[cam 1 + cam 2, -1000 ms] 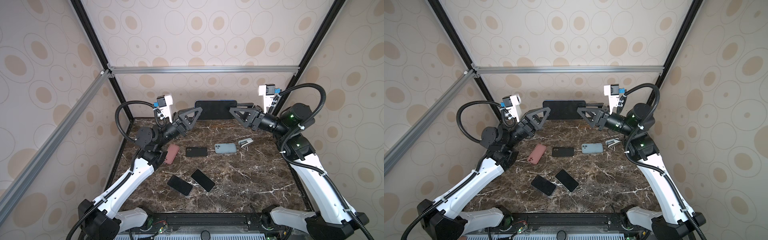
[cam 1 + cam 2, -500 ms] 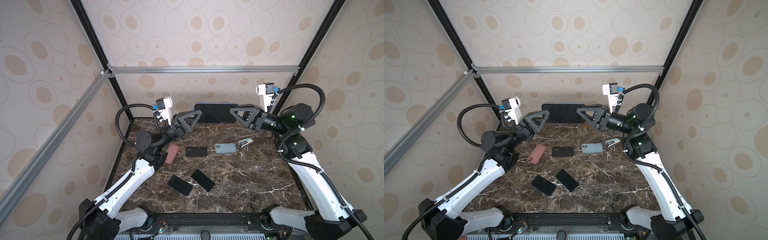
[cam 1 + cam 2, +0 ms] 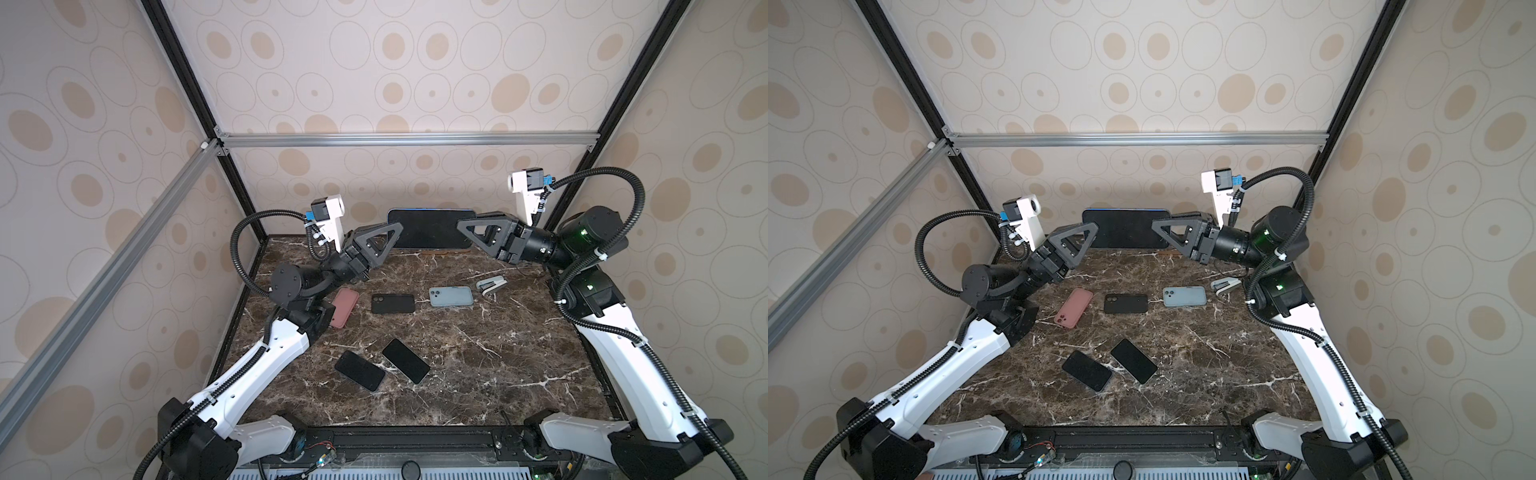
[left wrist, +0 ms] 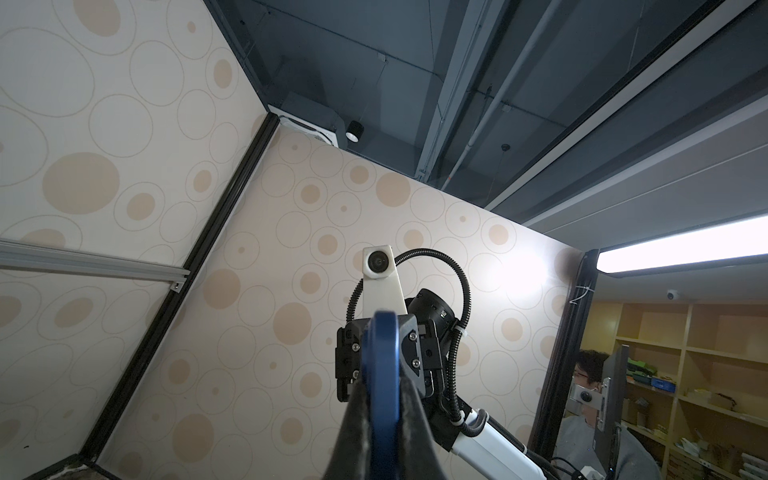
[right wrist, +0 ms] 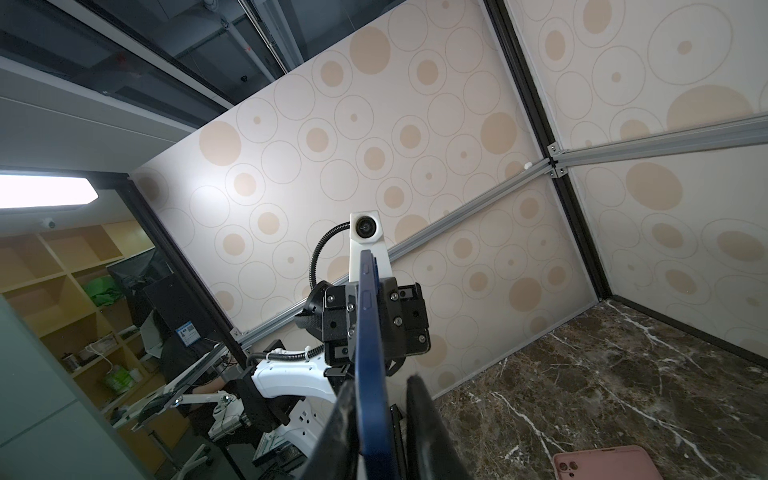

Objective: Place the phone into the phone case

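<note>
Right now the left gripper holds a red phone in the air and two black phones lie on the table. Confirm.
Wrong colour: the phone in the left gripper is blue; the left wrist view shows its blue edge. Two black phones do lie on the table.

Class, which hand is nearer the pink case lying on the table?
Left. The left hand, raised above and behind the pink case, grips the phone; the right hand is at the phone's other end, farther off.

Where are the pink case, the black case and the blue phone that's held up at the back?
pink case (image 3: 1073,308): in a top view, middle of its pink surface.
black case (image 3: 392,303): in a top view, its middle.
blue phone (image 3: 430,228): in a top view, middle of its dark screen.
</note>
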Action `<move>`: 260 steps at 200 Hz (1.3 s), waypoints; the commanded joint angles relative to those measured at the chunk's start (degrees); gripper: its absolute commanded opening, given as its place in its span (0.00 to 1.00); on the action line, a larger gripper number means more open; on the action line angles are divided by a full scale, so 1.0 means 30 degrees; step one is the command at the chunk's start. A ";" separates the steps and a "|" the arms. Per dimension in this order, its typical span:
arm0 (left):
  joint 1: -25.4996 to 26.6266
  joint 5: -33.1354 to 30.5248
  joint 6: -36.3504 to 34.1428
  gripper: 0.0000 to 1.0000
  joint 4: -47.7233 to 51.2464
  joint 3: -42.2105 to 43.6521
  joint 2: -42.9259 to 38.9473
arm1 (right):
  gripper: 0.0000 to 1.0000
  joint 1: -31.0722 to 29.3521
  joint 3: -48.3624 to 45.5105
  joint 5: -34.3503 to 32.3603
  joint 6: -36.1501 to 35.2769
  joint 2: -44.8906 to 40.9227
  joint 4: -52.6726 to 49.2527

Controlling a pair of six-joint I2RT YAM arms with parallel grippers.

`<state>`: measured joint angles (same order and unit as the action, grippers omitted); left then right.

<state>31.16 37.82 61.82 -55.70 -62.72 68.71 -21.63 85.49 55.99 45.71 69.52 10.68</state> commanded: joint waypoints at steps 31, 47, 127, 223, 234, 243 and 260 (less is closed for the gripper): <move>-0.0106 -0.0007 0.0818 0.00 -0.1832 -0.0363 0.0064 | 0.19 -0.0036 -0.0105 0.0307 -0.0611 -0.0233 -0.0246; -0.0103 0.0123 0.0838 0.00 -0.1837 -0.0479 0.0209 | 0.22 -0.0042 -0.0107 0.0317 -0.0732 -0.0196 -0.0362; -0.0102 -0.0267 0.0618 0.00 -0.2020 -0.0396 0.0613 | 0.00 -0.0077 0.0087 -0.0009 -0.1901 -0.0203 -0.1416; -0.0313 -1.0126 -0.9125 0.59 1.2010 -0.2586 -0.0099 | 0.00 0.3784 0.3312 -0.4483 -0.5448 0.1330 -1.0559; -0.0319 -1.0703 -0.9537 0.59 1.3051 -0.2937 0.0408 | 0.00 0.4540 0.3402 -0.5149 -0.6061 0.1531 -1.1568; -0.0302 -1.1014 -0.9814 0.59 1.4487 -0.3249 0.0965 | 0.00 0.5045 0.3585 -0.6100 -0.6756 0.1727 -1.2815; -0.0235 -1.1151 -1.0022 0.59 1.6444 -0.3888 0.2316 | 0.00 0.5453 0.3901 -0.7942 -0.8494 0.2159 -1.5073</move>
<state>30.55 9.26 36.97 -19.70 -70.91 70.74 -6.79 94.37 39.92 27.68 75.07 -25.10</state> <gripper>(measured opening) 0.590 0.091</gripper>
